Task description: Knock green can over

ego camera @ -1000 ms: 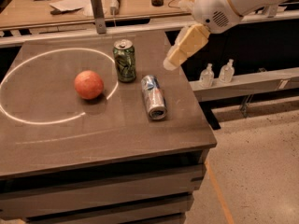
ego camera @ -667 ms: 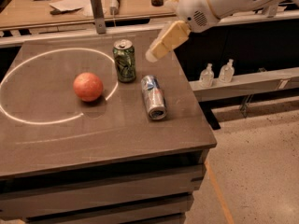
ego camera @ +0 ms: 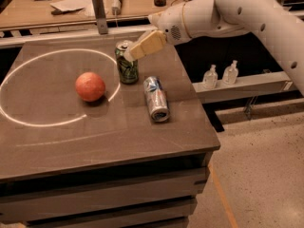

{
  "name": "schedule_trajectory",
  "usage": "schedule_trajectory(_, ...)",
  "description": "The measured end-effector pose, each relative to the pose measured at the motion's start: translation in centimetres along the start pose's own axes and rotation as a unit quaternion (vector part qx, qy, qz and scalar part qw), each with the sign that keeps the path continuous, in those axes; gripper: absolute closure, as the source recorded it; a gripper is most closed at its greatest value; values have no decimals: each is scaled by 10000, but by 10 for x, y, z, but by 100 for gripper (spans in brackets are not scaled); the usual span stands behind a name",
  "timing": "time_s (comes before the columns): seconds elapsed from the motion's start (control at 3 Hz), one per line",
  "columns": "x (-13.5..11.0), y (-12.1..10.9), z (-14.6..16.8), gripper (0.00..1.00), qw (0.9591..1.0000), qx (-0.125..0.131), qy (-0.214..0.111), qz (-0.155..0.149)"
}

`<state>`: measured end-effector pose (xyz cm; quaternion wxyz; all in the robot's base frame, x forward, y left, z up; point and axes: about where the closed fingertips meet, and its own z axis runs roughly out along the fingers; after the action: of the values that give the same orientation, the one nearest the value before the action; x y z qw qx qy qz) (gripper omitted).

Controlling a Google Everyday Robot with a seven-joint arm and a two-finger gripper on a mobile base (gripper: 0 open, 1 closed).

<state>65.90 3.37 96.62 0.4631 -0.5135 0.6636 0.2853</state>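
The green can (ego camera: 128, 70) stands upright on the dark table (ego camera: 95, 141), near the back and just outside the right side of a white circle marking (ego camera: 28, 121). My gripper (ego camera: 130, 55) reaches in from the upper right on a white arm. Its tan fingers (ego camera: 147, 45) are open, and their tips overlap the can's silver top on its right side in view. The gripper holds nothing.
A silver-and-blue can (ego camera: 156, 99) lies on its side just right of the green can. A reddish-orange fruit (ego camera: 90, 86) sits to its left, inside the circle. Two small clear bottles (ego camera: 210, 76) stand on a lower shelf at right. A cluttered bench (ego camera: 71, 6) runs behind.
My gripper has swung left and down from the table's right side, and its tip now overlaps the top of the green can in view. The can, fruit and lying can have stayed in place.
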Motion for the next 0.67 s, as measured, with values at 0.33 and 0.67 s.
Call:
schedule_trajectory(0.33,6,-5,36,0,9986,-16,-504,149)
schedule_trajectory(0.67,17,-8,57,0,9971,0,-711,261)
